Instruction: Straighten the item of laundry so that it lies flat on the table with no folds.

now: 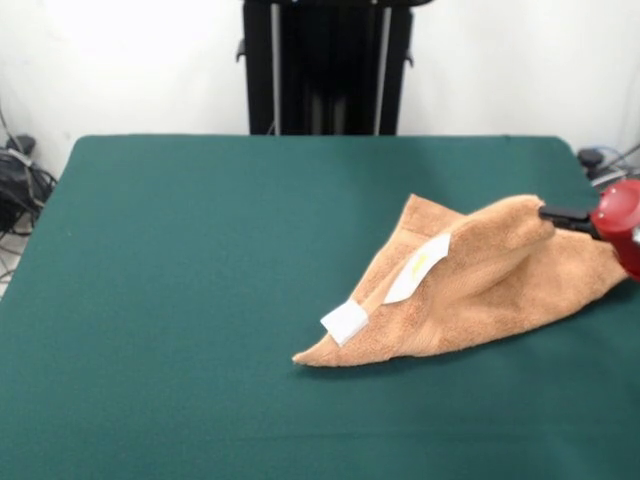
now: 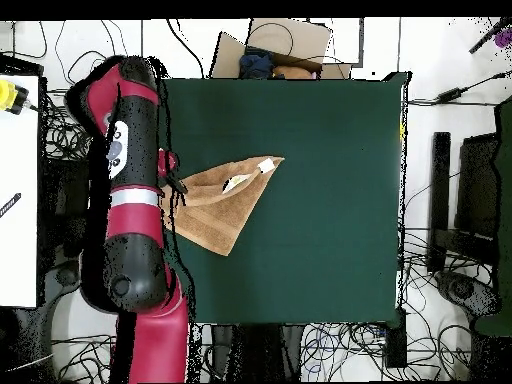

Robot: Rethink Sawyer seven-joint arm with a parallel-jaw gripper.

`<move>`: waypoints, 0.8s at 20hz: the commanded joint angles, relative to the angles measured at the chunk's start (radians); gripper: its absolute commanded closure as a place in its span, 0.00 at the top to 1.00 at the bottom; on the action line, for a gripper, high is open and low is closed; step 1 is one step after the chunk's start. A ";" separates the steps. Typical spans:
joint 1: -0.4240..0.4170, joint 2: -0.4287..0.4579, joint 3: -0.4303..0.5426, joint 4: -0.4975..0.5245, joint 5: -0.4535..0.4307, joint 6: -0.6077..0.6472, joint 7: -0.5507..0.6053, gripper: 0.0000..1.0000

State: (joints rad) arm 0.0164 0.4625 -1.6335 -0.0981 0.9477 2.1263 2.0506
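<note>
The orange-tan towel lies crumpled and folded over on the right part of the dark green table. One part is pulled up into a peak at its right. Two white tags show on its left side. My gripper comes in from the right edge, and its black tips are shut on the raised peak. In the overhead view the towel lies at the table's left edge as a rough triangle. There the gripper is at the towel's left end, under the red arm.
The black pedestal stands behind the table's far edge. Cables lie off the table's left side. In the overhead view the red arm runs along the table's left edge, and a cardboard box sits beyond the top edge.
</note>
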 commanded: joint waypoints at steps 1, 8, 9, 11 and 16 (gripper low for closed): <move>-0.035 -0.005 -0.324 0.069 0.161 -0.052 0.173 0.00; -0.041 -0.013 -0.418 0.089 0.235 -0.076 0.079 0.00; -0.044 -0.017 -0.437 0.091 0.244 -0.084 0.056 0.00; -0.046 -0.022 -0.467 0.094 0.255 -0.107 0.026 0.00; -0.024 -0.031 -0.495 0.111 0.237 -0.187 0.075 0.00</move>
State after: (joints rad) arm -0.0055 0.4623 -1.9421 -0.0605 1.1412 2.1188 2.0506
